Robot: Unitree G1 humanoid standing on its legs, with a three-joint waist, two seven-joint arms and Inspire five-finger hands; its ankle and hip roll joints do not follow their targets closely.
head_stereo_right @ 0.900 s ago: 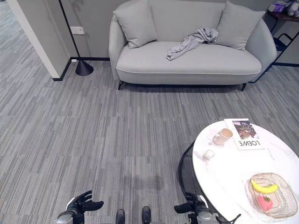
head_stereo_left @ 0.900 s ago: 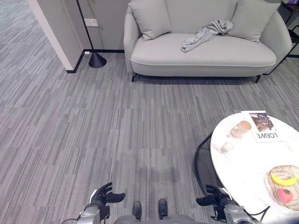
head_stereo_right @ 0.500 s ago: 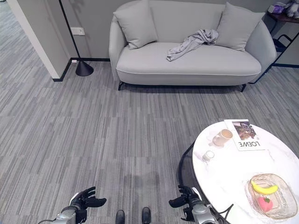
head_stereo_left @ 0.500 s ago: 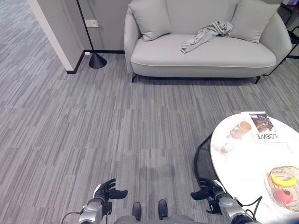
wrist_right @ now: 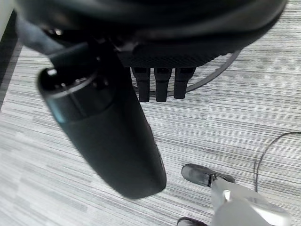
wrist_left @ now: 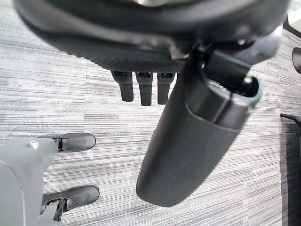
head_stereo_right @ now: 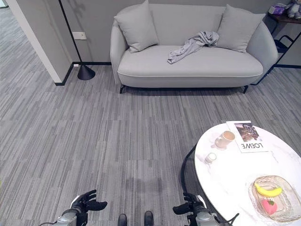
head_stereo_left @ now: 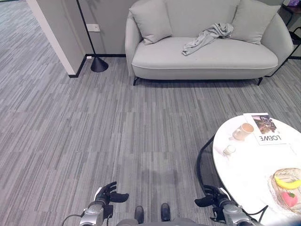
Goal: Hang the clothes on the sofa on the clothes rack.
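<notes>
A grey garment [head_stereo_left: 206, 36] lay crumpled on the sofa [head_stereo_left: 207, 56], draped from the seat up against the backrest, just beside the right cushion [head_stereo_left: 250, 21] and well apart from the left cushion [head_stereo_left: 150, 20]. No clothes rack could be made out.

The left hand [head_stereo_left: 107, 195] hung low at the bottom of the head views, over the grey striped floor [head_stereo_left: 94, 127], fingers relaxed and spread, holding nothing. Its wrist view showed the fingers [wrist_left: 143, 87] straight and the thumb [wrist_left: 188, 141] sticking out over bare floor. The right hand [head_stereo_left: 212, 197] sat low on the other side, near the edge of the white table [head_stereo_left: 244, 165], also loose and empty; its wrist view showed straight fingers [wrist_right: 162, 84] with the thumb [wrist_right: 103, 127] out, floor beyond.

Both hands were far from the sofa, with open floor between.

On the table: a cup [head_stereo_left: 243, 130], a magazine [head_stereo_left: 265, 128] just beside it, a small jar [head_stereo_left: 229, 150], and a glass bowl [head_stereo_left: 286, 186] with a banana [head_stereo_left: 287, 182] and a pink fruit [head_stereo_left: 290, 197]. A floor lamp [head_stereo_left: 96, 61] stood at the wall left of the sofa.
</notes>
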